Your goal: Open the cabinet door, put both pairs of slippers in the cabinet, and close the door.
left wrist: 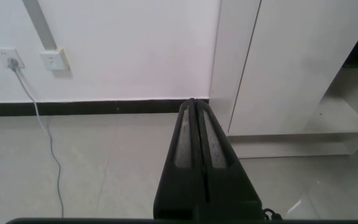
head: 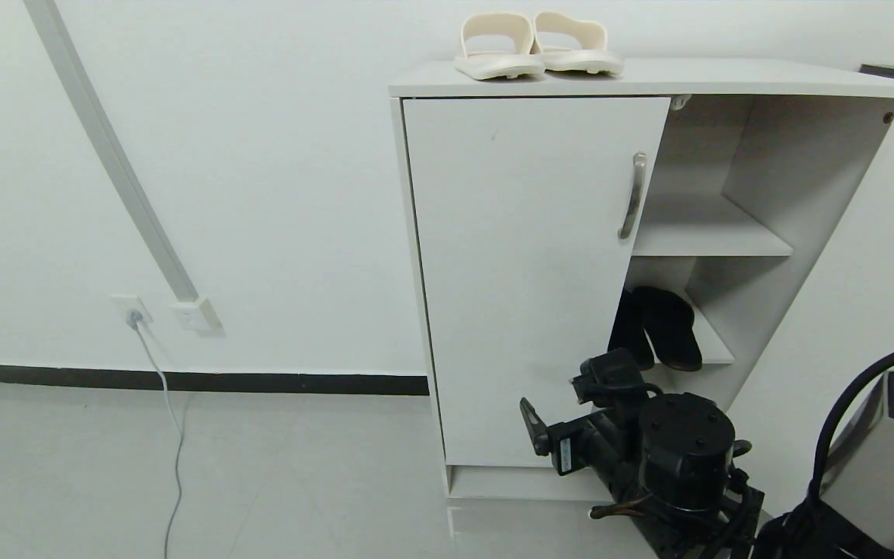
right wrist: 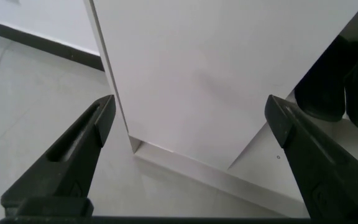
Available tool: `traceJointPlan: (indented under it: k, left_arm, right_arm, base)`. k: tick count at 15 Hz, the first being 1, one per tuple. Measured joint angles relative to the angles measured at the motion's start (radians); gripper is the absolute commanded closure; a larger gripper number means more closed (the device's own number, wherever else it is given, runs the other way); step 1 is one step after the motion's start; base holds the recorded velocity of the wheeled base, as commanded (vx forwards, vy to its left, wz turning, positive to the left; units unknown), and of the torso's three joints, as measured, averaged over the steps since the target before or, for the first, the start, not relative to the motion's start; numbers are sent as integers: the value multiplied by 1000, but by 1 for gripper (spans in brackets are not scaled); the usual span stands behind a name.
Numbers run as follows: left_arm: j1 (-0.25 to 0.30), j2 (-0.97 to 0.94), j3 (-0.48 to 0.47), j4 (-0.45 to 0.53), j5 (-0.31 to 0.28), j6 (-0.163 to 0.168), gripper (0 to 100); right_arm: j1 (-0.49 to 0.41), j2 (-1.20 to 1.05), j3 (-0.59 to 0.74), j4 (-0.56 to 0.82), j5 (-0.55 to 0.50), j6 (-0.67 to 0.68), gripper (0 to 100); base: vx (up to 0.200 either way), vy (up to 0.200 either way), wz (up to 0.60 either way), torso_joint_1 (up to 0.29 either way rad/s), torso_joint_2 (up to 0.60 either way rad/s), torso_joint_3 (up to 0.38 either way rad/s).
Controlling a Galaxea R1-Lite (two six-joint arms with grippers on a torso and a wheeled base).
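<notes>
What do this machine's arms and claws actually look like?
All matt black. The right arm has chunky, drum-shaped joints with thin cables. The left gripper has long flat fingers with grey strips; the right gripper has tapering, wedge-like fingers.

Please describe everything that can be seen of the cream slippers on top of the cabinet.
The cream slippers are a pair of slides, each with one broad strap arching over a thick sole. They look like soft moulded foam or rubber. They lie soles down, side by side and touching, on the white cabinet top, near its front edge and above the closed door. Nothing else touches them, and they are not yet inside the cabinet.
</notes>
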Motion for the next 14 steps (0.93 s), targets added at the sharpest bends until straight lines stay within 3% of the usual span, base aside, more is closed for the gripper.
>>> traceJointPlan:
  k: [6, 14]
  left_arm:
    - [0, 0, 0, -1, -1, 3, 100]
    - [0, 0, 0, 0, -2, 3, 100]
  right_arm:
    - [-1, 2, 1, -2, 3, 7, 0]
    - [-28, 1, 6, -2, 7, 10, 0]
  base:
    - [0, 0, 0, 29, -386, -355]
    - [0, 0, 0, 127, -464, -340]
